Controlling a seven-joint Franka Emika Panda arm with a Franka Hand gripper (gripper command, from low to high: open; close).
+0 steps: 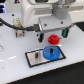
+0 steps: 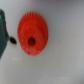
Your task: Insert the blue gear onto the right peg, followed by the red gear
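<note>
The blue gear [image 1: 50,52] lies flat on the black-framed white plate [image 1: 33,61], on the side toward the exterior view's right, where the right peg stands up through its centre hole. Behind the plate, the smaller red gear [image 1: 53,38] rests on the white table. My gripper [image 1: 52,34] hangs just above the red gear, open, with one dark finger on each side and neither touching it. In the wrist view the red gear [image 2: 31,34] fills the middle, its raised centre and hole showing, and a dark finger [image 2: 2,27] sits at the edge.
The other thin peg [image 1: 36,55] stands bare on the plate, toward the exterior view's left. A small device with cables [image 1: 18,29] sits at the back left. The white table [image 1: 15,70] ends at a dark background on the exterior view's right.
</note>
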